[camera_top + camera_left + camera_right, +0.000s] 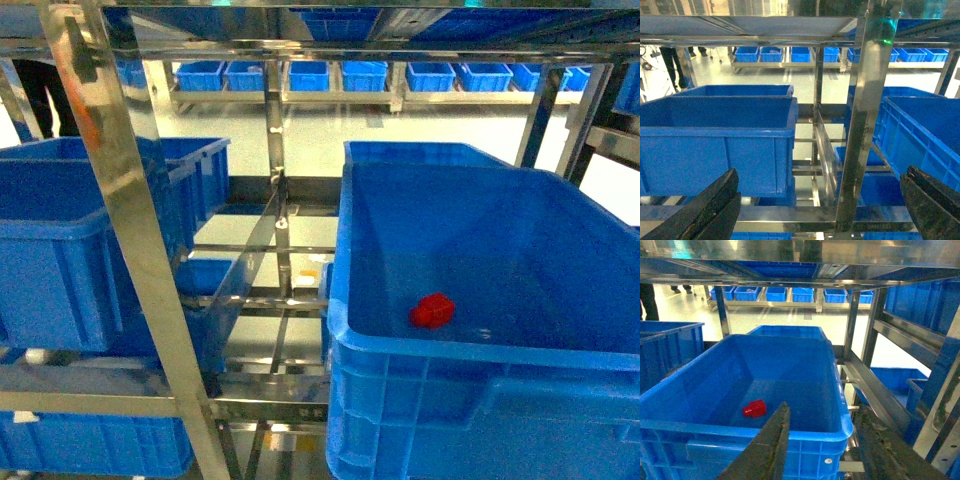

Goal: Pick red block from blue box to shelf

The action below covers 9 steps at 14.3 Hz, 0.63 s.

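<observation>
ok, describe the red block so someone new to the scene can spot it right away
Start at the shiny stainless steel shelf rack and find the big dark blue ribbed plastic crate on its right side. The small glossy red plastic block lies on that crate's floor, near the front wall. It is the only thing in the crate and the only red item among all the blue.

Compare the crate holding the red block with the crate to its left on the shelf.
The right crate holds the red block lying on its floor; nothing shows inside the left crate, though its floor is hidden from view. In the head view the right crate sits nearer the camera and looks bigger; the left crate sits behind a shelf upright. Both are dark blue, open-topped, and rest on the steel shelf.
</observation>
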Motion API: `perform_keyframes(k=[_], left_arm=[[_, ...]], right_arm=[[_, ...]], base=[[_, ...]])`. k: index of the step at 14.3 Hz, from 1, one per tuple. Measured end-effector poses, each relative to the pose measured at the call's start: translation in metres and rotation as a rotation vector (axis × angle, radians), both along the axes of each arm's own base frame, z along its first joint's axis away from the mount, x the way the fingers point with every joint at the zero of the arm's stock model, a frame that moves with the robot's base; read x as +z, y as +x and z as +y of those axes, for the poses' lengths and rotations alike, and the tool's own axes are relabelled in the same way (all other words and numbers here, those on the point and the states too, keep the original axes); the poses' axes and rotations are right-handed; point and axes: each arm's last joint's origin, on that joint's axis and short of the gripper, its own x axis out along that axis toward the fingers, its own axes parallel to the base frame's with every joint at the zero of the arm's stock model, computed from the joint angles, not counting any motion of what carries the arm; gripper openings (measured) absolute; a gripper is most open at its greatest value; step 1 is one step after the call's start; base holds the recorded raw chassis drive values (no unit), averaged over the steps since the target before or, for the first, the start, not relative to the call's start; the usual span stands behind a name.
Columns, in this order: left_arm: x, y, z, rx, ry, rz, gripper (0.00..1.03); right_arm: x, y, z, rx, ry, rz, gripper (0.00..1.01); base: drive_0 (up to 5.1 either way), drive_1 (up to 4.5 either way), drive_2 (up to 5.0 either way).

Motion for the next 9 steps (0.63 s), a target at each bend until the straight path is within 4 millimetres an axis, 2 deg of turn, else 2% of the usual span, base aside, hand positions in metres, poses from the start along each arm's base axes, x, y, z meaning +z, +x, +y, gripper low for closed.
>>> perform_keyframes(k=[5,9], left_arm=[[0.0000,0.0000,0.0000,0.000,0.000,0.000,0.98],[0.0000,0.0000,0.0000,0.000,0.000,0.000,0.98]], right_arm=[[0.0000,0.0000,0.0000,0.000,0.000,0.000,0.99],[0.0000,0.0000,0.0000,0.000,0.000,0.000,0.98]], base=[[0.0,0.00,0.0],[0.0,0.00,0.0]])
